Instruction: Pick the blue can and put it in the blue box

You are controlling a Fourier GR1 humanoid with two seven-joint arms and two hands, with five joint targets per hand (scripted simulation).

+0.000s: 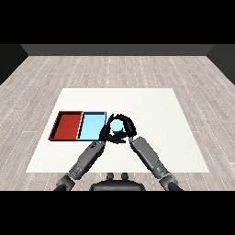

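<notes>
Both hands meet just right of the blue tray (92,125): right hand (128,127) and left hand (108,133) curl round the blue can (117,124), as far as I see. Can sits outside the tray, beside its right edge. Red tray (67,125) adjoins on the left, on the white table (165,124).

Bare white table (151,105) lies right and ahead; the light blue tray (91,125) and red tray (68,125) stand left.
</notes>
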